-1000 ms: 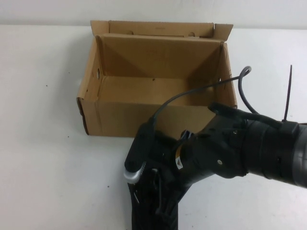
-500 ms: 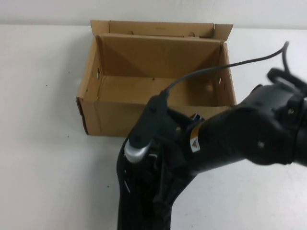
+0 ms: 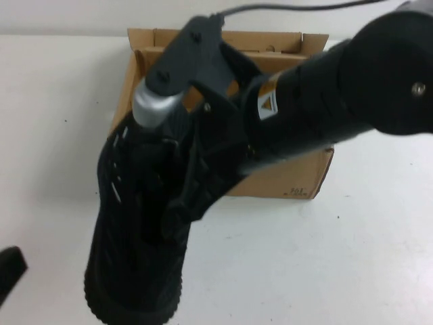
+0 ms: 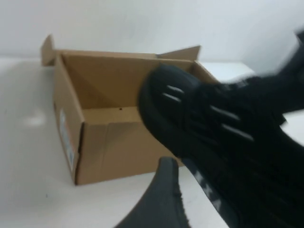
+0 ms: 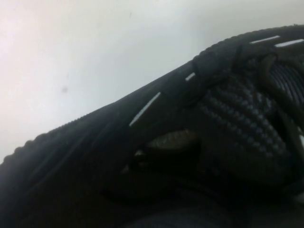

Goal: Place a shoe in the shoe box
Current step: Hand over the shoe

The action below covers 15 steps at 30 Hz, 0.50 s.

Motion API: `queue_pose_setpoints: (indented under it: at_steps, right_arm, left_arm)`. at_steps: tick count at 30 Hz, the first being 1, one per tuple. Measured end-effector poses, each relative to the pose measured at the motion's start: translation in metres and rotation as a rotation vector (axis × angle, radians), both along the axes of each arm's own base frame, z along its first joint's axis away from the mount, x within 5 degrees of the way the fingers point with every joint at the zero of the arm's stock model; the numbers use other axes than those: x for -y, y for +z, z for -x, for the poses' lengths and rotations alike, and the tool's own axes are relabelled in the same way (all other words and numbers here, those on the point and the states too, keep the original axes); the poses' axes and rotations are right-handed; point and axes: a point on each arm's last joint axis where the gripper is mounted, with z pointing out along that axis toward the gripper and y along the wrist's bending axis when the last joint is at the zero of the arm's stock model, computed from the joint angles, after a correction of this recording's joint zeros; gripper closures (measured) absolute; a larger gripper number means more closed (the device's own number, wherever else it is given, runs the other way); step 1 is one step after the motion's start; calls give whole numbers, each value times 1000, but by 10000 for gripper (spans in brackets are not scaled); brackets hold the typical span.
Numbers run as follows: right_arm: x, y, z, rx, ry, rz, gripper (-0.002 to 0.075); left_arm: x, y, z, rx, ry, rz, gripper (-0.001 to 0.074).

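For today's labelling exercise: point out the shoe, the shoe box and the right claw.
shoe (image 3: 128,223): high view, on its black side.
shoe box (image 4: 99,147): left wrist view, on its front wall.
right claw (image 3: 177,169): high view, where it grips the shoe.

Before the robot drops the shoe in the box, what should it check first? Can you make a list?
1. Right gripper shut on the shoe: ok, the shoe hangs lifted.
2. Shoe box open on top: ok.
3. Box inside free of things: ok for the part in view.
4. Shoe fully above the opening: not ok, its lower end hangs in front of the box.
5. Left gripper out of the way: ok, raised over the table's near left.
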Motion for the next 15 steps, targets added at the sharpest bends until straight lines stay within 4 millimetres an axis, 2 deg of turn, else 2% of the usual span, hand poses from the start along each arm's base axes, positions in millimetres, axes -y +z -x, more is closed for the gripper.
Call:
queue_pose_setpoints:
  at_steps: [7, 11, 15]
  right_arm:
    - [-14, 13, -16, -34, -94, -27, 695]
    - [-27, 11, -33, -71, -189, -11, 695]
    - [-39, 7, -51, -93, -281, 26, 696]
  left_arm:
    - [13, -6, -23, 49, -162, -276, 119]
    - [17, -10, -37, 39, -198, -363, 118]
    - [19, -5, -48, 62, -191, -394, 117]
